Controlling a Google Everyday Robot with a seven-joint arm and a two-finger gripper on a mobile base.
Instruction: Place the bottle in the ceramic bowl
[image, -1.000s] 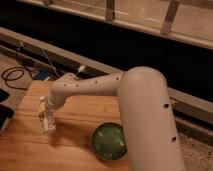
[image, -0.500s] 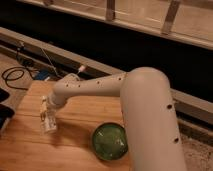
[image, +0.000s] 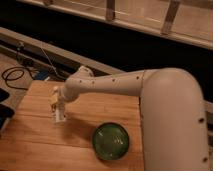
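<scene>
Camera view: hand (image: 58, 104) around slim bottle (image: 60, 116)

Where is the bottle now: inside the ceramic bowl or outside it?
Outside. The bottle is at the gripper, over the wooden table, apart from the green ceramic bowl, which holds nothing.

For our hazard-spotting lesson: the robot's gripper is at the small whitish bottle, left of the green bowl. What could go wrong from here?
1. The small whitish plastic bottle sits at the gripper, clear of the wooden table. Lowered too soon, it may knock the rim of the round glossy dark-green bowl and shove it.
2. Dropped off-centre, the slim bottle could tip over the rim onto the table.
</scene>
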